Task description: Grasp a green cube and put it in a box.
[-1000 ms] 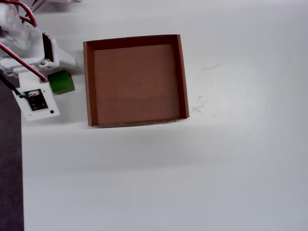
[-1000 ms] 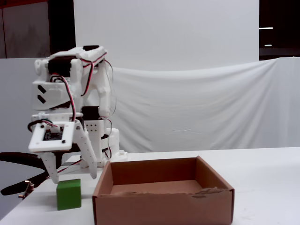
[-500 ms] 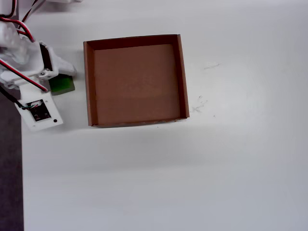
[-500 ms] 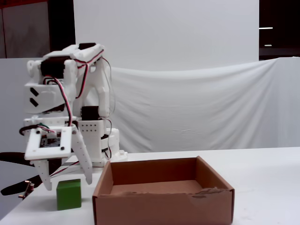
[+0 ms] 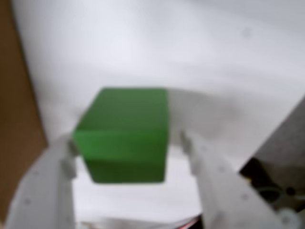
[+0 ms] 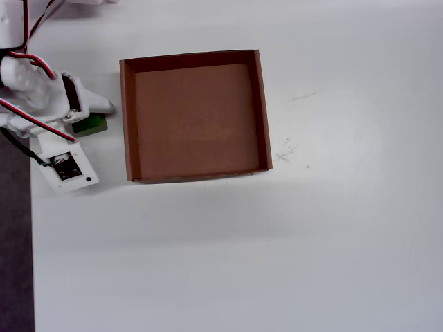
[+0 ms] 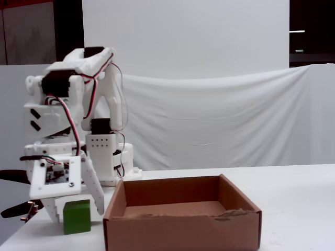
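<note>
One green cube [image 5: 125,136] sits mid-frame in the wrist view on the table [image 6: 277,242], beside the box [image 6: 129,117]. It looks rigid, light, matte; flat opposite faces suit the gripper [image 5: 128,148], open astride it.

You have no text, label, brand, number or sign to read in any of the views: the green cube [image 7: 77,216], the box [image 6: 194,116] and the white arm [image 7: 73,125] all look plain.
</note>
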Controlling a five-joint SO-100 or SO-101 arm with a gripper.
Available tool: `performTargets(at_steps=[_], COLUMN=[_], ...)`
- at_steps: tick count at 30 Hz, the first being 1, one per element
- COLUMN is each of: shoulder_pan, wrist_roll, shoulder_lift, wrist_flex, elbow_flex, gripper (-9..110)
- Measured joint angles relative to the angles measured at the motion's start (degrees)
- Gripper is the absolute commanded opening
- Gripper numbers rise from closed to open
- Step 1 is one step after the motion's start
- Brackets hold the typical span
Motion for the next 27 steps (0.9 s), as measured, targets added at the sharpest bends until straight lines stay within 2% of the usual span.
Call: performTargets(at_steps=[10, 27], shoulder_pan=[-0.2, -0.4], wrist_roll=[0.0, 0.0], shoulder_lift=[0.0, 0.0], wrist_flex=[0.0, -0.2], elbow_flex=[0.0, 0.0], gripper=[22, 16])
